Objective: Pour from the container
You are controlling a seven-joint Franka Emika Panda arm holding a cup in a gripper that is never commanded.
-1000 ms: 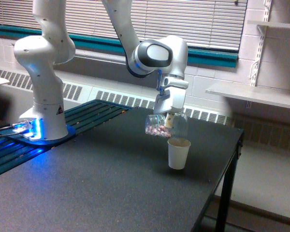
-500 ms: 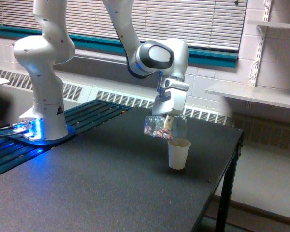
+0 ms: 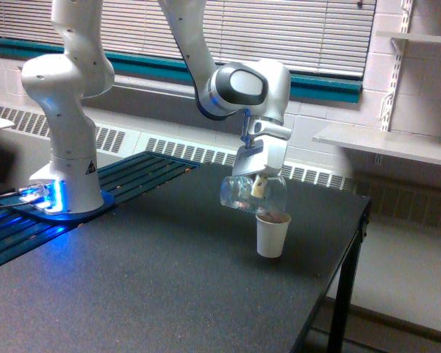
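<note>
One pincer (image 3: pixel 259 184) clamps tipped clear cup (image 3: pixel 251 194) above paper cup (image 3: pixel 272 234).

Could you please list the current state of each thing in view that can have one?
Clear cup: held on its side above the paper cup, looks nearly empty.
Paper cup: upright on the table, brownish bits at its rim.
Gripper: jaws shut on the clear cup.

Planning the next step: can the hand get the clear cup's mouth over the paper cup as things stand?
Probably yes: the hand holds the clear cup tipped just above the paper cup, with nothing between them.
</note>
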